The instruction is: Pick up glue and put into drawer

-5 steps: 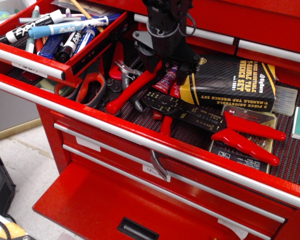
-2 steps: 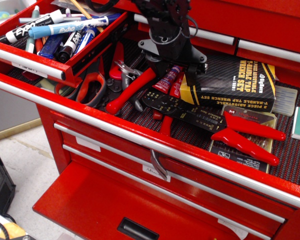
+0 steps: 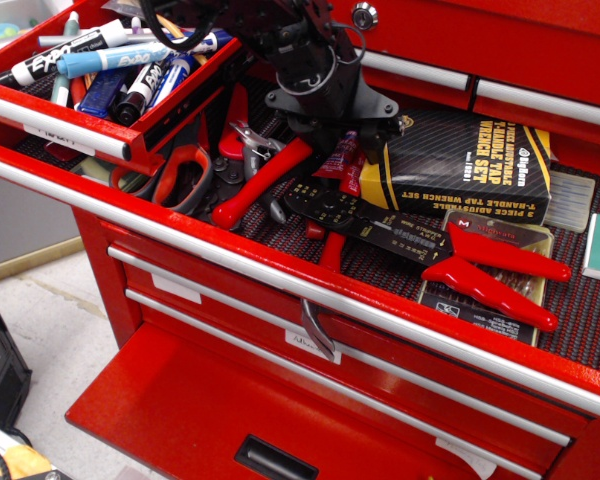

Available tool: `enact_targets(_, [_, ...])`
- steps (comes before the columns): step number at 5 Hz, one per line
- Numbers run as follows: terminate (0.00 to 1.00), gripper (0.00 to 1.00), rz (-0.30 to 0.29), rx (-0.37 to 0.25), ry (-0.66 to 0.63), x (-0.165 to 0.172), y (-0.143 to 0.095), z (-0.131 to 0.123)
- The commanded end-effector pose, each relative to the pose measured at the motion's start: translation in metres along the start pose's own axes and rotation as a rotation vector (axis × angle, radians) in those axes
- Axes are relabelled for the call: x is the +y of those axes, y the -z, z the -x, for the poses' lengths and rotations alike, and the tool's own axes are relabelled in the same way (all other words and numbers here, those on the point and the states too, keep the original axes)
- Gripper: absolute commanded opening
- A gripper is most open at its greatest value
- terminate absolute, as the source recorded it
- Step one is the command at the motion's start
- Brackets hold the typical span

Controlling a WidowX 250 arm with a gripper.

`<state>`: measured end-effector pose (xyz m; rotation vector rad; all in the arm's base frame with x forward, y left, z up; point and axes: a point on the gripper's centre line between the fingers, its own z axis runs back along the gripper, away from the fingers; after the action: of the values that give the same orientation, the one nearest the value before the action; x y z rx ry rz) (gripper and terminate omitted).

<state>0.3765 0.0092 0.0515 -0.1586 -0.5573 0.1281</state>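
The glue [image 3: 337,157], a slim red bottle with a blue-purple label, lies tilted on the black mat of the open tool drawer, next to a plain red tube [image 3: 352,178]. My gripper [image 3: 341,128] is right above it, and its dark fingers are closed in around the bottle's upper end. The nozzle is hidden under the gripper. The open upper-left drawer [image 3: 185,95] holds several markers.
Red-handled pliers [image 3: 263,182], a black wire stripper [image 3: 380,222] with red handles [image 3: 495,270], red scissors [image 3: 180,172] and a black tap wrench box [image 3: 470,165] crowd the glue. A drill-bit case [image 3: 450,295] lies on the right. The bottom drawer [image 3: 210,420] stands open below.
My gripper has moved up and left and turned. Its fingers, spread wide on either side of the glue before, now sit close around the bottle's top. The bottle has shifted slightly.
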Motion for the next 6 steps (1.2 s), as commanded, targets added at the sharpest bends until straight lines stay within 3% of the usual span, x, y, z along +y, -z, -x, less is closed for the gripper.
enact_targets(1, [0.0,0.0,-0.002,0.001,-0.031,0.004,0.003,0.006])
enact_targets(2, [0.0,0.0,-0.018,0.014,-0.037,0.001,0.0,0.007])
enact_targets(3, [0.0,0.0,-0.058,0.091,-0.011,0.003,-0.02,0.007])
enact_targets(4, [0.0,0.0,-0.119,0.183,-0.026,0.005,-0.052,-0.003])
enact_targets(5, [0.0,0.0,-0.222,0.272,-0.045,0.035,-0.103,-0.021])
enact_targets(6, [0.0,0.0,-0.309,0.304,0.013,0.071,-0.148,-0.042])
